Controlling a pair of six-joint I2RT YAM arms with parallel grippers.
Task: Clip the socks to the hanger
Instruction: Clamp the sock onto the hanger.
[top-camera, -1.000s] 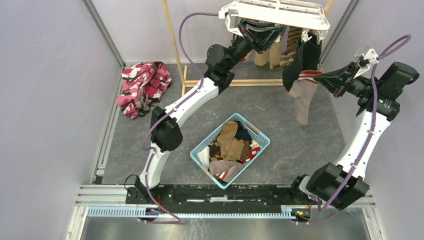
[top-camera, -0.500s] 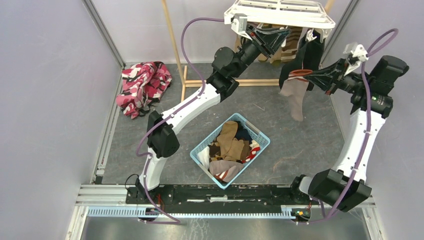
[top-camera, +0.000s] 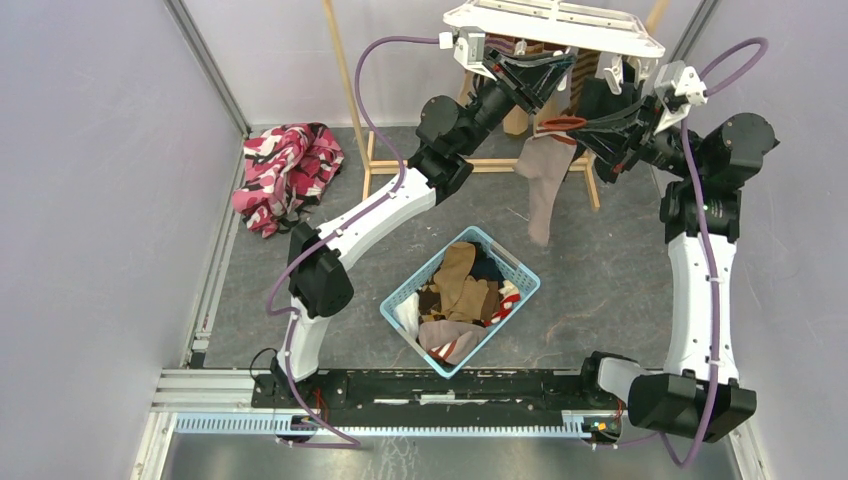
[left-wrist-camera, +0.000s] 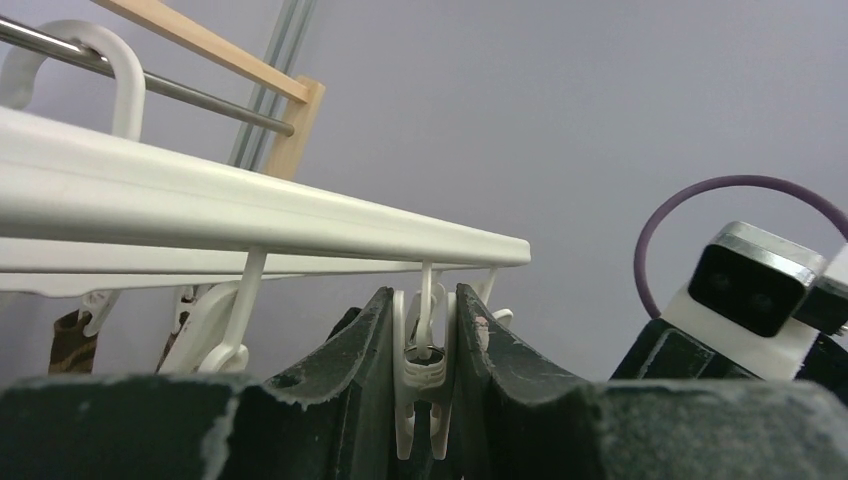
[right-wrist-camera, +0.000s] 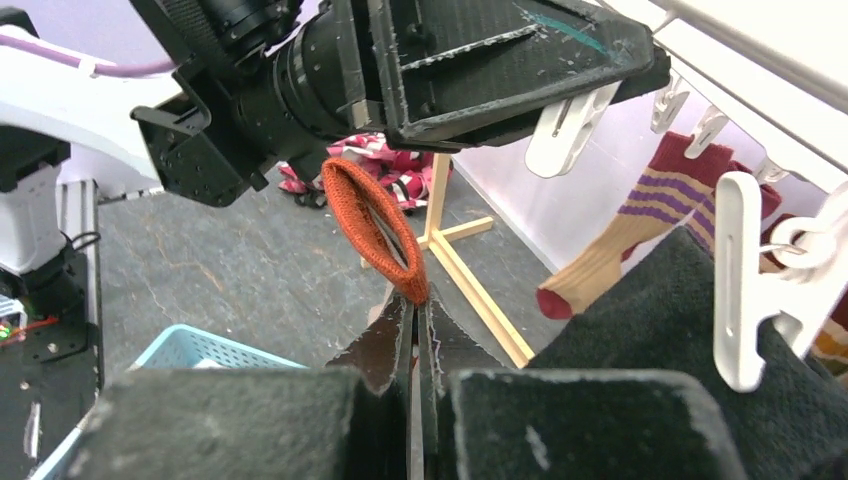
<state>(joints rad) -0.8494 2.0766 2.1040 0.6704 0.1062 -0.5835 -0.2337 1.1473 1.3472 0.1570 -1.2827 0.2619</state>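
Note:
The white hanger hangs at the top of the top view. My left gripper is up under it, shut on a dangling white clip, its fingers squeezing the clip's two sides. My right gripper is shut on the orange-red cuff of a tan sock, which hangs down just below and beside the left gripper. Striped socks and a black sock hang clipped on the hanger. More socks lie in the basket.
A light blue basket sits at the centre of the floor. A pink, red and black cloth lies at the left. A wooden frame stand rises behind the hanger. Grey walls close in on both sides.
My right gripper has swung left with the tan sock, from the right side of the hanger to just under the left gripper. The left gripper has stayed up at the hanger.

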